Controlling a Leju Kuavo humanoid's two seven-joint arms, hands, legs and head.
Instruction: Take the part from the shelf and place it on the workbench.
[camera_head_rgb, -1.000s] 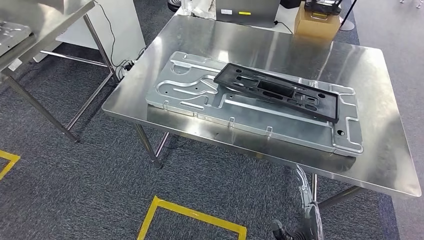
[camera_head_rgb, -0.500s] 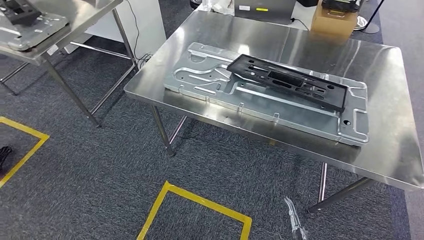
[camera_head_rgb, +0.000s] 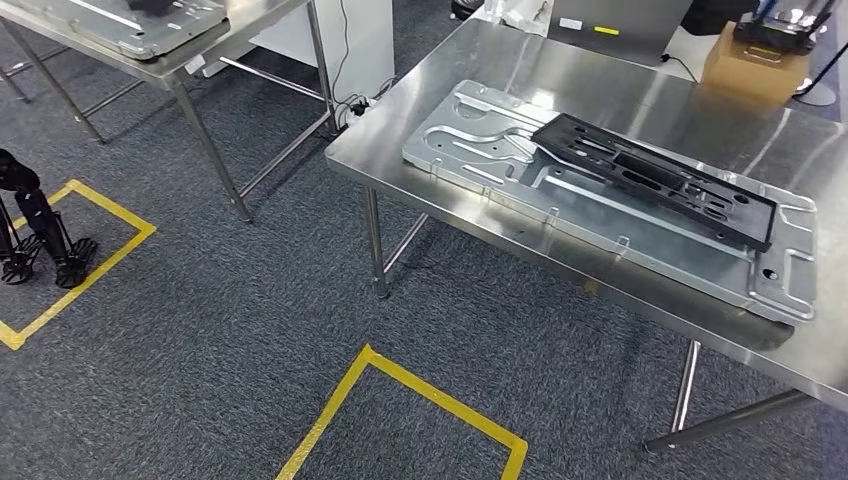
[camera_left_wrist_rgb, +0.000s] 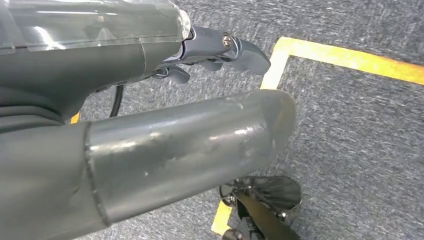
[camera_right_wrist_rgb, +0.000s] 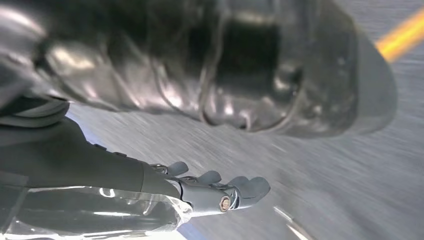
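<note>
A long black frame-shaped part (camera_head_rgb: 655, 180) lies flat on a large stamped silver plate (camera_head_rgb: 480, 150) on the steel workbench (camera_head_rgb: 560, 70) at the right of the head view. Both my arms hang down over the carpet. In the left wrist view my left hand (camera_left_wrist_rgb: 215, 50) holds nothing, its fingers loosely extended past the thick thumb. My right hand (camera_right_wrist_rgb: 215, 185) appears blurred in the right wrist view, fingers stretched out and holding nothing.
A second steel table (camera_head_rgb: 215, 45) at the top left carries another silver plate (camera_head_rgb: 120, 25). Yellow tape (camera_head_rgb: 400, 385) marks boxes on the grey carpet. Another robot's black legs are at the far left. A cardboard box (camera_head_rgb: 765, 65) sits behind the workbench.
The camera has turned left: the workbench has slid to the right of the picture and more of the second table and the other robot's legs have come in. The part on the plate has not moved.
</note>
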